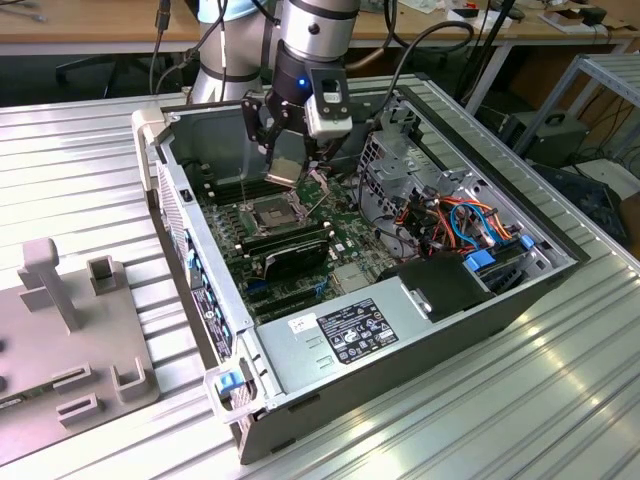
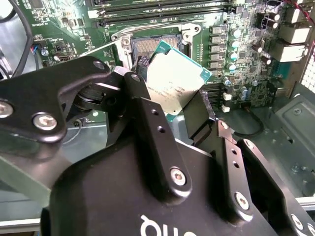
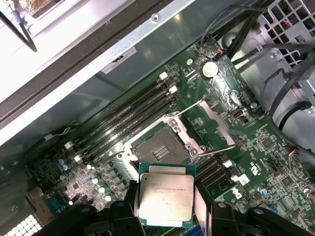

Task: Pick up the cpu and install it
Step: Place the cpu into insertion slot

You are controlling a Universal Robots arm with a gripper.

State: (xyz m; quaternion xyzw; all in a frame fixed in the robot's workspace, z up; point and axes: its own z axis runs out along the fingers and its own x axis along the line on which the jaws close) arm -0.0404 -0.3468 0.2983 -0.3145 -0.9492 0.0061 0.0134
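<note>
Across the exterior view's left, a ribbed metal table (image 1: 90, 150) carries a grey fixture plate (image 1: 60, 340), and wooden desks (image 1: 100, 30) line the room behind. At centre a computer case (image 1: 330, 400) lies on its side with the panel off, exposing the motherboard (image 1: 300, 255). Above its socket (image 1: 272, 212) the gripper (image 1: 287, 170) pinches the cpu (image 1: 286, 172) by two opposite edges, holding it in the air apart from the socket. Further right are tangled orange and blue cables (image 1: 470, 225), then a metal shelf rack (image 1: 612, 68). In the second wrist view the gripper's black finger hides the cpu's left corner. The exterior view's upper edge cuts off the arm (image 1: 315, 25).
</note>
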